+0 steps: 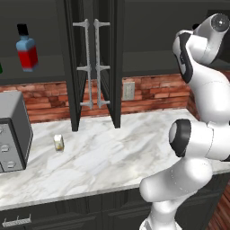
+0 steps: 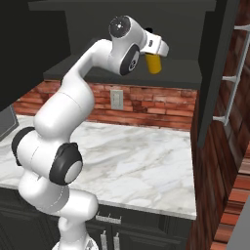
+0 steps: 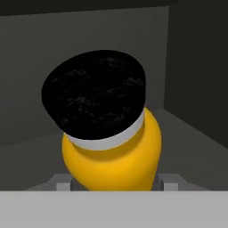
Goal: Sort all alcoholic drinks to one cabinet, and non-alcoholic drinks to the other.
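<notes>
Hand pinched yellow-orange bottle at body below black cap, inside cabinet. Bottle judged rigid, smooth, likely slippery; mid-body grip safest.

Glossy white arm of rounded, swollen segments, dark grey bands and round black caps at each joint, a grey disc with a pale centre capping the topmost joint, smooth shells, a blocky white wrist housing.
</notes>
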Available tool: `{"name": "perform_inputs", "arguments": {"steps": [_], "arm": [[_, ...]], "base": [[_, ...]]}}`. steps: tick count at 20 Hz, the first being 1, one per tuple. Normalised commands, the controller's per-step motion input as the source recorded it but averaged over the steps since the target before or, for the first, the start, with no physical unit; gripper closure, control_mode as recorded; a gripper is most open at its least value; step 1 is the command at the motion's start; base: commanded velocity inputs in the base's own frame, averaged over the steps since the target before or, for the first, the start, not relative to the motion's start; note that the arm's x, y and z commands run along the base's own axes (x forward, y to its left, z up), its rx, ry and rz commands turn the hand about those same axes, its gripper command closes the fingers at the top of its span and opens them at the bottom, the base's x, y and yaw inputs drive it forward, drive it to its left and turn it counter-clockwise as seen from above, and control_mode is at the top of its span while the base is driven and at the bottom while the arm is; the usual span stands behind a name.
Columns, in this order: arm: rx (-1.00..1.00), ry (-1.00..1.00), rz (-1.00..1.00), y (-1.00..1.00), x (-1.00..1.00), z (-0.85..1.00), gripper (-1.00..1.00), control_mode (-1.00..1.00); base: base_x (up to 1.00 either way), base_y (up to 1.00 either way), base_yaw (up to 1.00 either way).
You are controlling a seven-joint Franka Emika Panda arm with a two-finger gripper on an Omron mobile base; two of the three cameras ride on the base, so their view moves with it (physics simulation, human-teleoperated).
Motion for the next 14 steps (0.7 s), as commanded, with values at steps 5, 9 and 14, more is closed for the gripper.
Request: {"name": "perform_inputs", "arguments": {"steps": [5, 9, 14], "arm": [[0.0, -0.08, 0.0, -0.01, 0.01, -0.08, -1.0, -1.0], [0.0, -0.09, 0.0, -0.06, 0.0, -0.1, -1.0, -1.0], [0.0, -0.06, 0.0, -0.08, 0.0, -0.09, -1.0, -1.0]], "base": [[0.0, 0.0, 0.0], [0.0, 0.0, 0.0], [0.0, 0.0, 0.0]]}}
